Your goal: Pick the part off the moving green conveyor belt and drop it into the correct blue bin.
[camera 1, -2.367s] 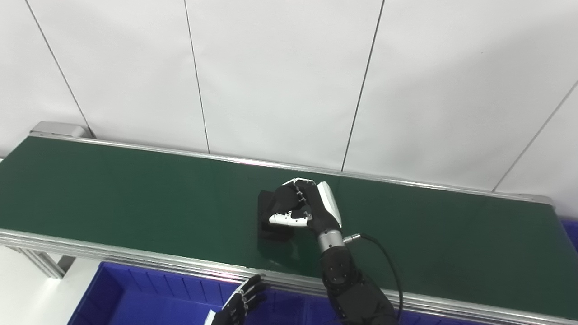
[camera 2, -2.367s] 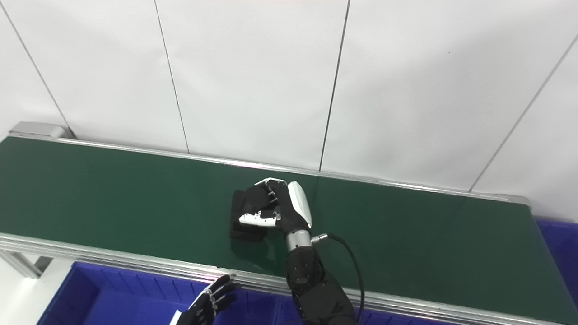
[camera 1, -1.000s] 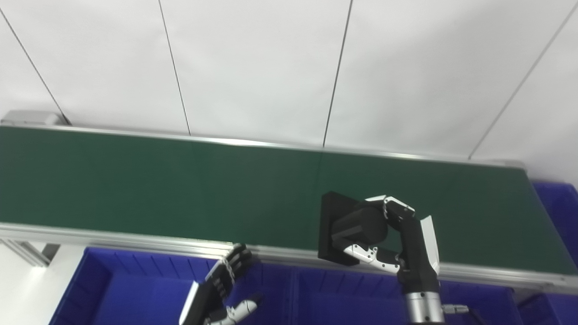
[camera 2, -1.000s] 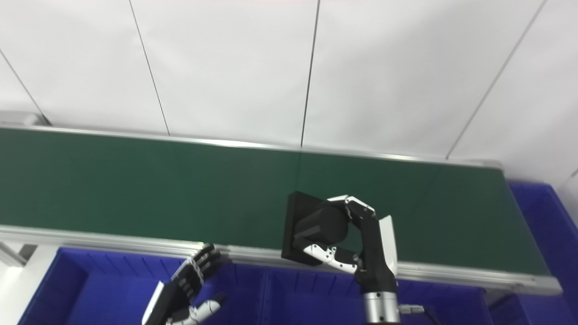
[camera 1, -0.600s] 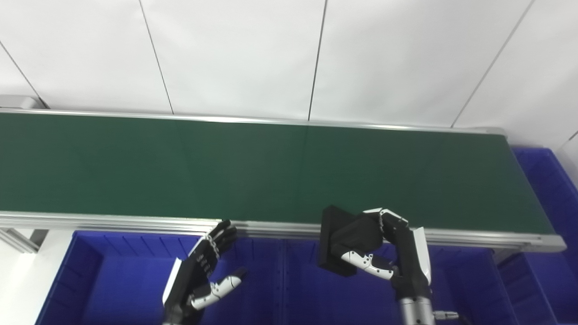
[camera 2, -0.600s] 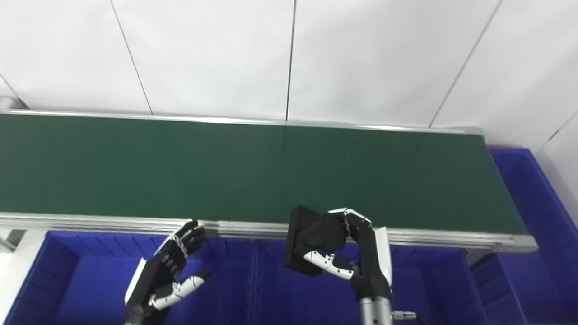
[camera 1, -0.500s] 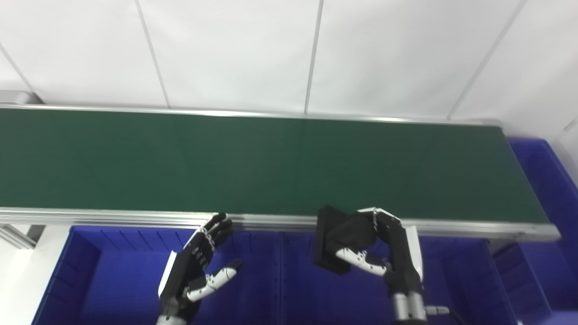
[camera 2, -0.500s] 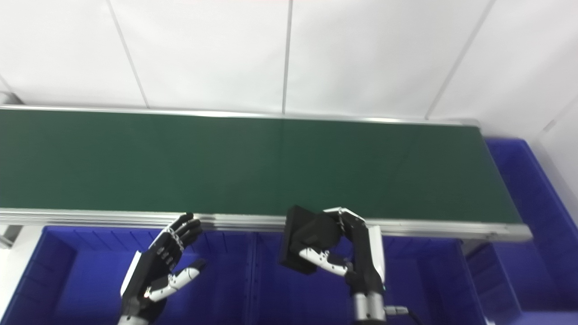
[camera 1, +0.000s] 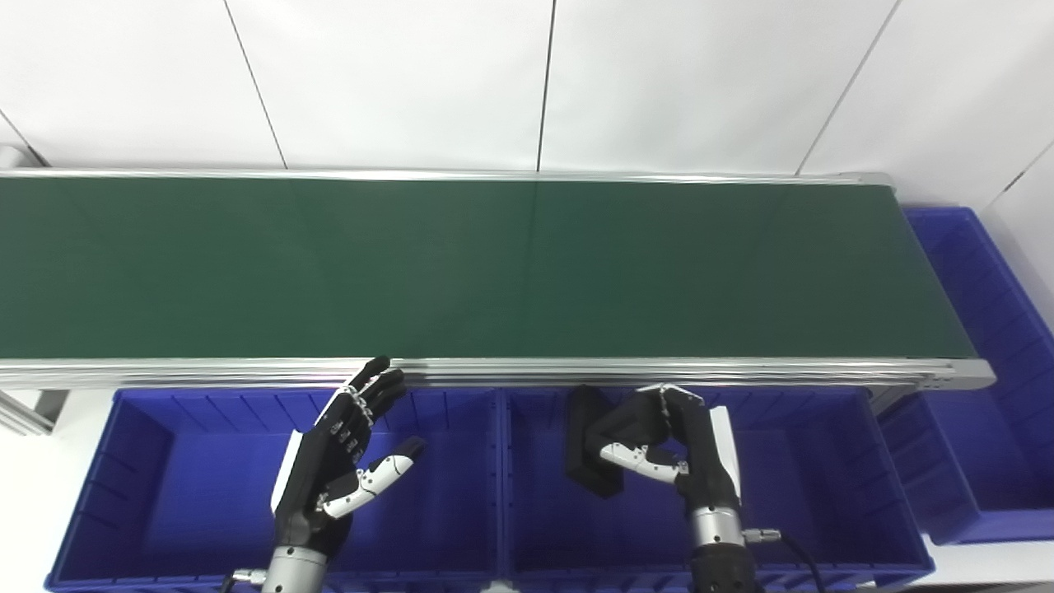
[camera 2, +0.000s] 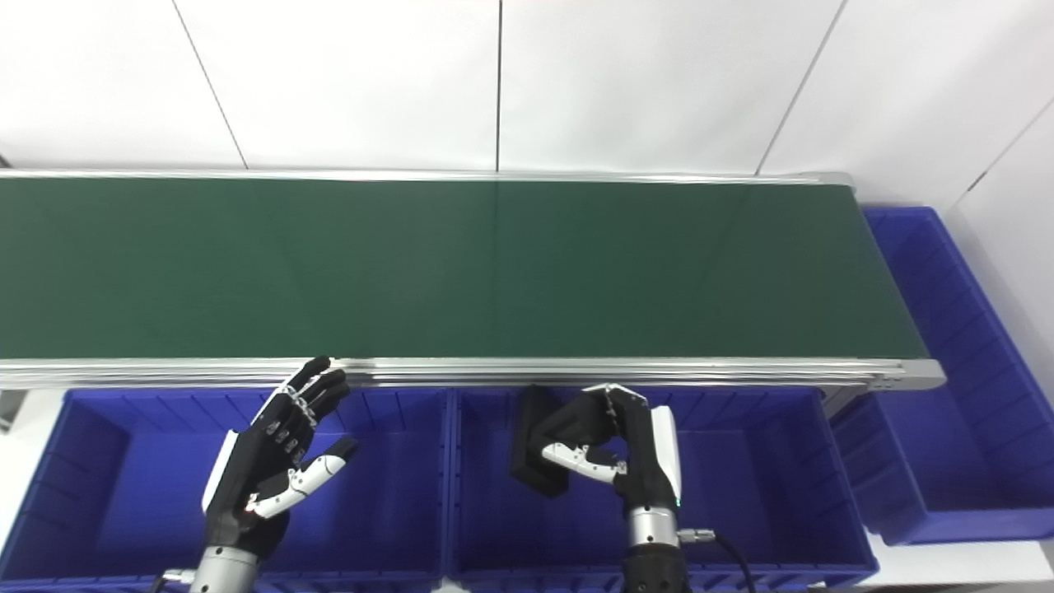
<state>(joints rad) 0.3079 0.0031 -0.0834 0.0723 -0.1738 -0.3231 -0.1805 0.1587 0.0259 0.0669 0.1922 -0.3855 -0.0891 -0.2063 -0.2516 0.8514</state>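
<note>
The black block-shaped part [camera 1: 586, 463] hangs inside the middle blue bin [camera 1: 811, 482], just below the belt's near rail. My right hand [camera 1: 679, 445] is shut on it, fingers on its top and the white thumb against its near face. My left hand [camera 1: 338, 469] is open with fingers spread, hovering over the left blue bin [camera 1: 165, 469] and holding nothing. The green conveyor belt [camera 1: 494, 263] carries no part in view.
A third blue bin [camera 1: 980, 395] stands past the belt's right end. A divider wall [camera 1: 500, 486] separates the left and middle bins. The aluminium rail [camera 1: 494, 369] runs along the belt's near edge, right above the bins.
The camera has tilted down. My right hand lifted the black part off the belt, drew it over the near rail and lowered it into the middle bin. The left hand stayed open.
</note>
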